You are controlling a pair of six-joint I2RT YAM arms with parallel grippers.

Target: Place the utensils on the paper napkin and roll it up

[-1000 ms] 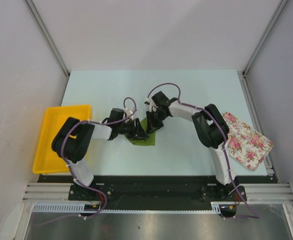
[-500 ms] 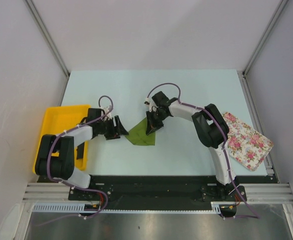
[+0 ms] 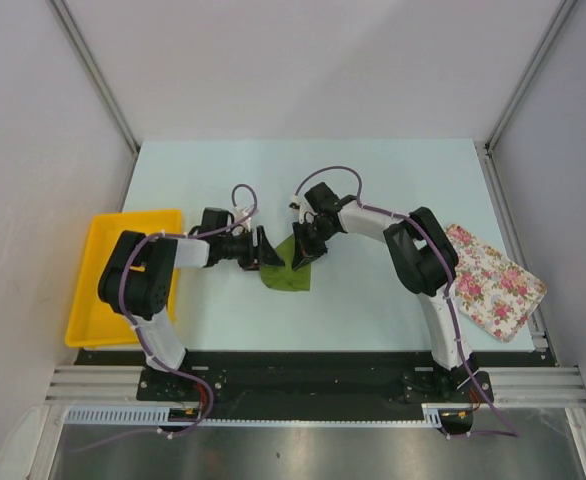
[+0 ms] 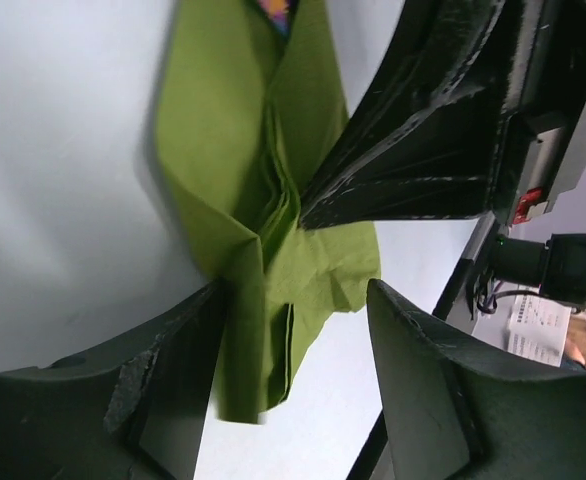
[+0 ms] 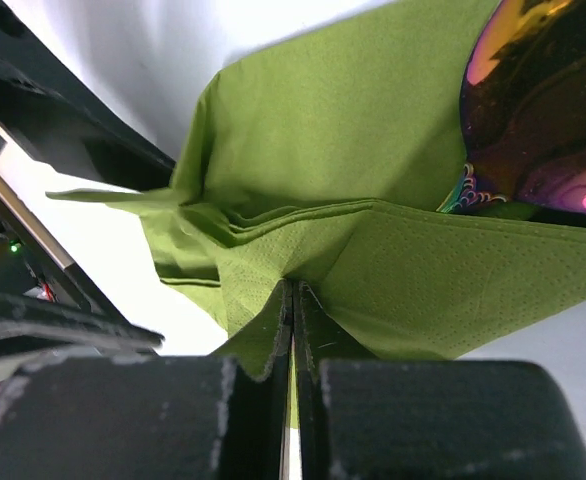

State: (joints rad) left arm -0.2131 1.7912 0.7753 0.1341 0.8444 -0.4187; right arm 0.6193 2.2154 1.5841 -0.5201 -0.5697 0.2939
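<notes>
The olive-green paper napkin [image 3: 291,272] lies near the middle of the tabletop [image 3: 373,180], between the two arms, partly folded over itself. The right gripper [image 5: 293,300] has its jaws pressed together on a raised fold of the sheet, holding it down at the tabletop. Under that fold, the right wrist view shows the spoon [image 5: 533,110], its iridescent gold bowl tucked against the paper. I cannot make out any other utensils. The left gripper [image 4: 293,310] has its jaws wide apart and holding nothing, with the creased lower corner of the napkin lying between them.

The napkin looks thin, light and limp. It takes creases readily, and a single ply would probably tear or slip under a hard pull. The layered fold is the stronger place to grip, so the left arm would do best to close on the doubled edge near its fingers [image 4: 163,390], not the loose tip. The spoon looks smooth and slick, so it could slide out of an open end if the roll is tilted.

The yellow tray [image 3: 93,300] and the floral cloth [image 3: 498,280] sit well off to either side.
</notes>
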